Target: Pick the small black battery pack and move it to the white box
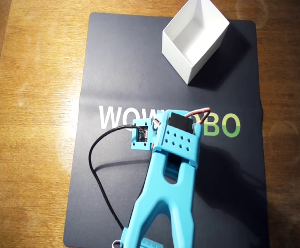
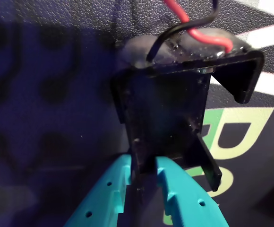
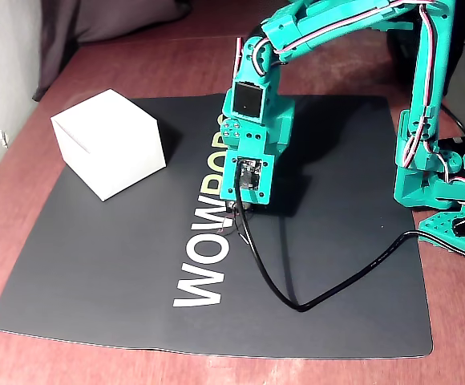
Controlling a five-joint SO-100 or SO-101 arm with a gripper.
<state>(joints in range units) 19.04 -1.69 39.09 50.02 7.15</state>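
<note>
In the wrist view the small black battery pack (image 2: 165,113) stands between my teal fingers (image 2: 108,189), with its red and black wires (image 2: 193,33) curling off its top end. My gripper (image 2: 144,163) is shut on its lower edge. In the fixed view the gripper (image 3: 239,210) points down, low over the mat's lettering, and the pack shows only as a dark bit at its tip. From overhead the wrist hides the pack, and the red wire loop (image 1: 199,112) that shows is the gripper motor's. The white box (image 1: 176,57) stands open-topped at the mat's far corner, also in the fixed view (image 3: 108,144).
A black mat (image 1: 114,62) with WOWROBO lettering covers the wooden table. The camera's black cable (image 3: 297,305) loops across the mat from the wrist towards the arm's base (image 3: 445,176) at the right of the fixed view.
</note>
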